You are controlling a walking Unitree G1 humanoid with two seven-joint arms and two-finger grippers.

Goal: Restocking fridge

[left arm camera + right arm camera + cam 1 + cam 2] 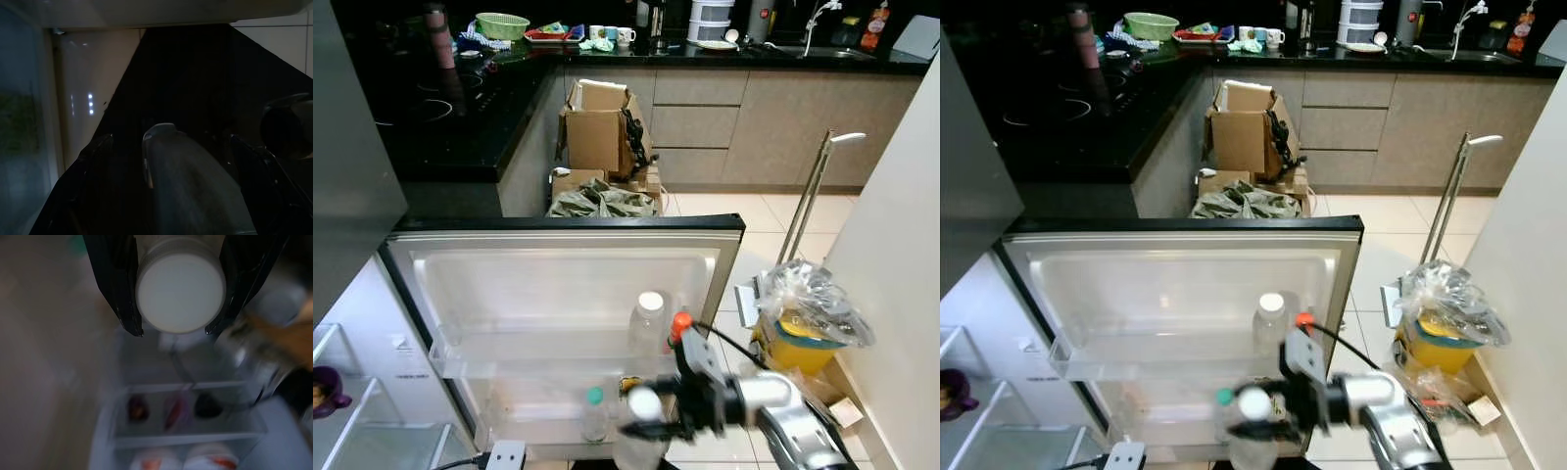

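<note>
While the fridge door [558,284] stands open with a white-capped bottle [648,323] and a green-capped bottle [594,411] already shelved, the right gripper [173,330] clamps another white-capped bottle [180,291] before it, unplaced. Left gripper [166,166]: fingers' state unclear.

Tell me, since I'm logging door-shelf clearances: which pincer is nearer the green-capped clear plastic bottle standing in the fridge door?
Right. The right pincer, clamped on a white-capped clear bottle, sits just beside the green-capped clear plastic bottle. The left pincer hangs idle, away in shade.
</note>
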